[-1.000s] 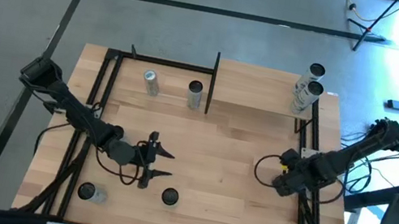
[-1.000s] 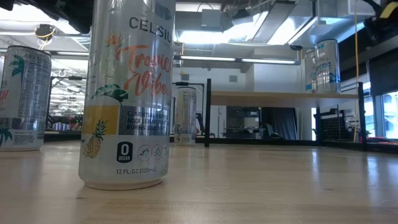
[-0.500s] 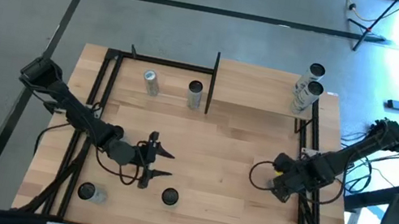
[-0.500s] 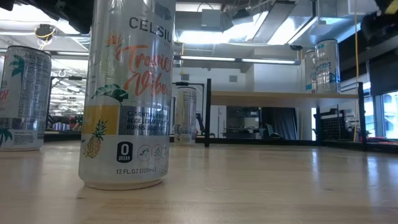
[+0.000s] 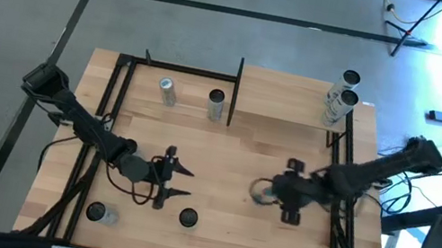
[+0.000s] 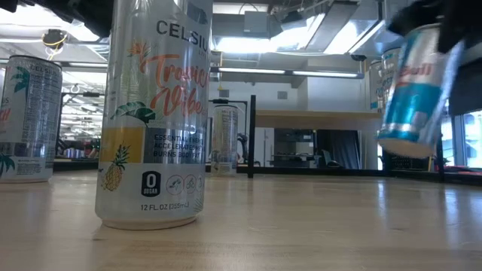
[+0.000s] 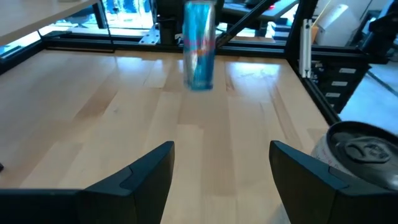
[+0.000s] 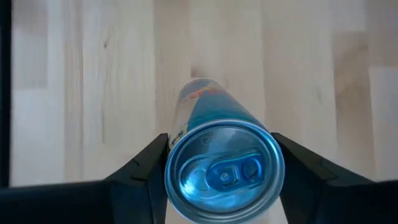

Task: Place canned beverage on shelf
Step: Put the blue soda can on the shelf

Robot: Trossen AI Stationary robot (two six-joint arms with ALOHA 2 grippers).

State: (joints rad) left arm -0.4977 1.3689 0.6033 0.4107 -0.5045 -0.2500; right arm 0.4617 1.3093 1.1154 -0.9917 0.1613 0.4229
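My right gripper (image 5: 271,194) is shut on a blue and silver can (image 6: 413,83), held above the tabletop right of its middle; the can also shows in the left wrist view (image 7: 200,43). The shelf (image 5: 285,99), a raised light-wood board on black posts, stands at the table's far right and carries two cans (image 5: 342,95) near its right end. My left gripper (image 5: 181,181) is open and empty at the table's near left. A silver can (image 5: 188,218) stands just nearer than it. My right gripper pinches the blue can between its two fingers, one on either side of the wall just below the top rim (image 8: 175,138). The fingers come from above, pointing down. The can hangs below them, nearly upright with a slight tilt, lifted clear of the table.
Two cans (image 5: 167,89) (image 5: 215,100) stand at the far left beside a black upright post (image 5: 236,90). Another can (image 5: 96,211) stands at the near left corner. A black frame (image 5: 119,79) runs along the table's edges. Bare wood lies between the grippers.
My right gripper has gone from near the table's right edge toward its middle, carrying the blue can, which has come into the low view clear of the tabletop.
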